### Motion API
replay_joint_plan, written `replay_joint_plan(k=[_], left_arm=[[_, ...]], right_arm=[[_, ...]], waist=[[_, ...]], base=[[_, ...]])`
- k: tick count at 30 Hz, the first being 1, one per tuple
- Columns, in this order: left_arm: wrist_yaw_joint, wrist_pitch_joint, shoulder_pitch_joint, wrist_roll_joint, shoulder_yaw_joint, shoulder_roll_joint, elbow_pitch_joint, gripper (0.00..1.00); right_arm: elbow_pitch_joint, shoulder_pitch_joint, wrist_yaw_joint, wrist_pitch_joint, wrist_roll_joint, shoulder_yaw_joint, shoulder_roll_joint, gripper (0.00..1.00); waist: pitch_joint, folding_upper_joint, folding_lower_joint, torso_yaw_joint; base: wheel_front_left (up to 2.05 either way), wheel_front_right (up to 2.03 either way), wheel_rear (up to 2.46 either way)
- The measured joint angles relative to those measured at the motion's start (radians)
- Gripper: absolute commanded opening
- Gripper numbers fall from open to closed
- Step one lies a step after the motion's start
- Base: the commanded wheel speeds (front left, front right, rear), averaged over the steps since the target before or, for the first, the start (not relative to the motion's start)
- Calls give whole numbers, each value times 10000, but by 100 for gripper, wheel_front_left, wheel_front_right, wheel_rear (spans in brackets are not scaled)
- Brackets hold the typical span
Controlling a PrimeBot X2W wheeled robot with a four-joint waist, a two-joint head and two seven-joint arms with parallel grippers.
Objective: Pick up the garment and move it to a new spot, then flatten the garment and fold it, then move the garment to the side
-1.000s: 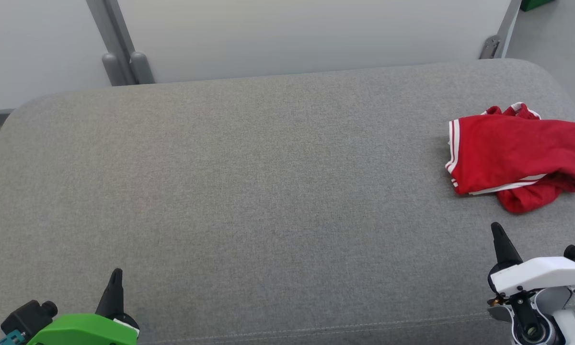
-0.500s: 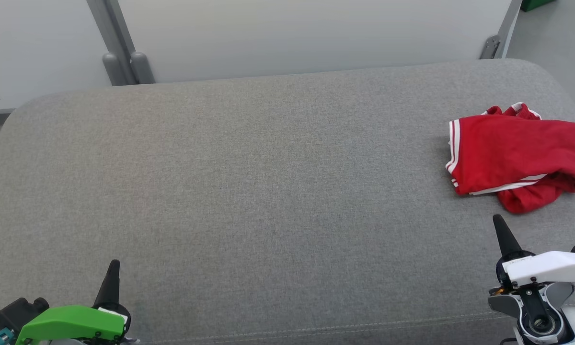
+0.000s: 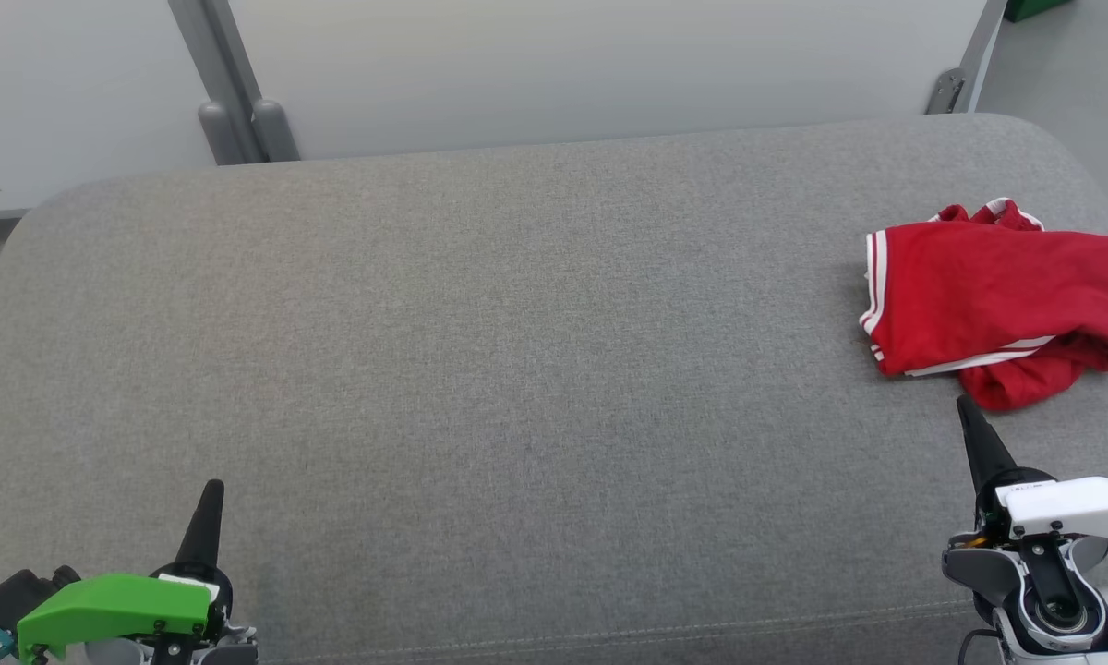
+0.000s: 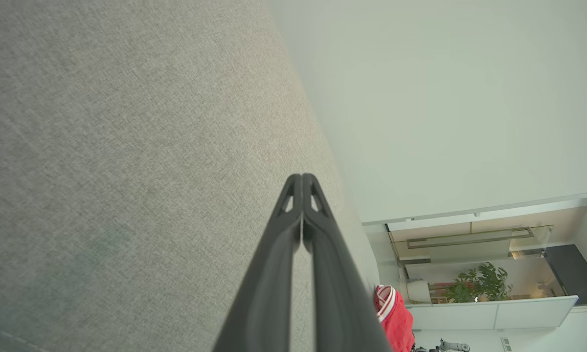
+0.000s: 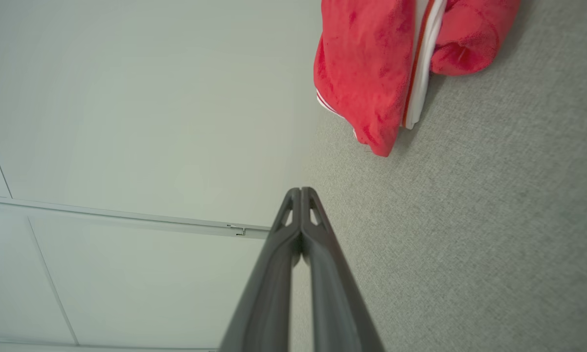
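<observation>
The garment (image 3: 1002, 305) is red with white stripes and lies bunched at the right end of the grey cushioned surface (image 3: 517, 369). It also shows in the right wrist view (image 5: 372, 63) and small in the left wrist view (image 4: 396, 318). My right gripper (image 3: 965, 411) is shut, its tip just short of the garment's near edge, touching nothing. In the right wrist view the fingers (image 5: 301, 193) are pressed together and empty. My left gripper (image 3: 212, 489) is shut at the near left, far from the garment, and its tips (image 4: 302, 178) meet with nothing between them.
A pale wall panel (image 3: 563, 65) with grey posts (image 3: 240, 120) runs behind the surface. The rounded right end of the surface lies just past the garment. Broad bare grey fabric spans the middle and left.
Both grippers have moved forward over the surface, the right one closing in on the garment's near edge. The garment has not moved.
</observation>
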State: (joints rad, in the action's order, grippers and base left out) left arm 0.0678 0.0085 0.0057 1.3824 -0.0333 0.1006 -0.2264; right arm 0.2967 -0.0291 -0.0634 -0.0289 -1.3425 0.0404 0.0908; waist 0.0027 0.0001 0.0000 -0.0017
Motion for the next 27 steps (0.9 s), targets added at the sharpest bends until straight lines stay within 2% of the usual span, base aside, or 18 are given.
replay_joint_plan(k=[18, 27], left_arm=[[435, 616, -467, 2295, 633, -291, -368, 0], [481, 625, -586, 2516, 685, -332, -443, 0]], right_arm=[[-38, -257, -508, -717, -2330, 828, -466, 0], [-46, -291, -510, -738, -2591, 918, -512, 0]], waist=[[0, -1, 0, 14], [-1, 0, 0, 16]], base=[[0, 0, 0], [0, 0, 0]])
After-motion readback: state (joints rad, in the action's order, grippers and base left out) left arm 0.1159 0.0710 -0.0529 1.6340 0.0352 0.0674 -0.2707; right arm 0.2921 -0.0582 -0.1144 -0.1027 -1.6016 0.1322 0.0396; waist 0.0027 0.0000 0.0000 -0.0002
